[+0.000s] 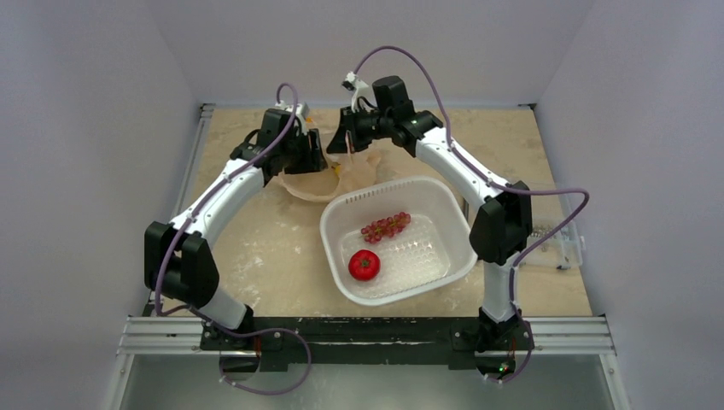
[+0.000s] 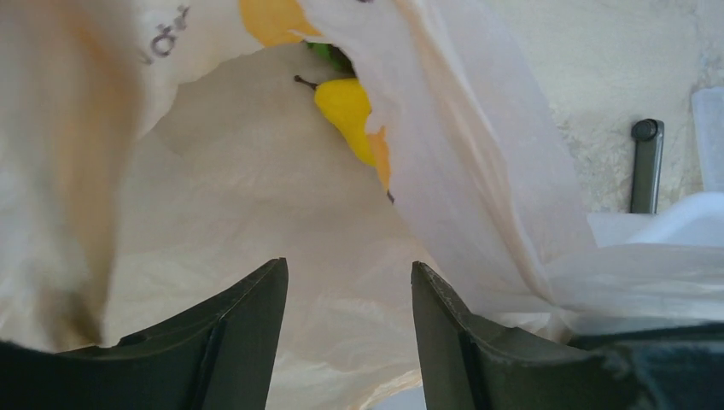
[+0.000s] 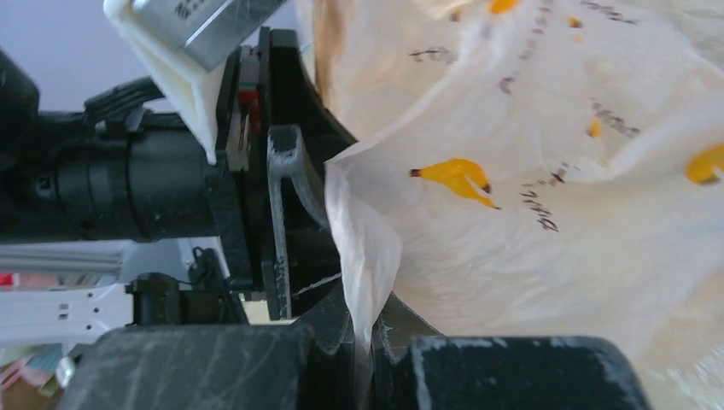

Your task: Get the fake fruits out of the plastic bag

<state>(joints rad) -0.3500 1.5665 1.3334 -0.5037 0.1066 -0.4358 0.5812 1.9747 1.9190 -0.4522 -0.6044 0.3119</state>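
- The left gripper (image 2: 346,278) is holding its fingers apart, reaching into the mouth of the plastic bag (image 2: 256,213) at the far side of the table.
- A yellow fruit (image 2: 346,111) is lying inside the bag, beyond those fingers.
- The right gripper (image 3: 363,342) is pinching the bag's edge between its closed fingers.
- The grapes (image 1: 386,225) and the red tomato (image 1: 364,265) are sitting apart in the white basin (image 1: 444,205).
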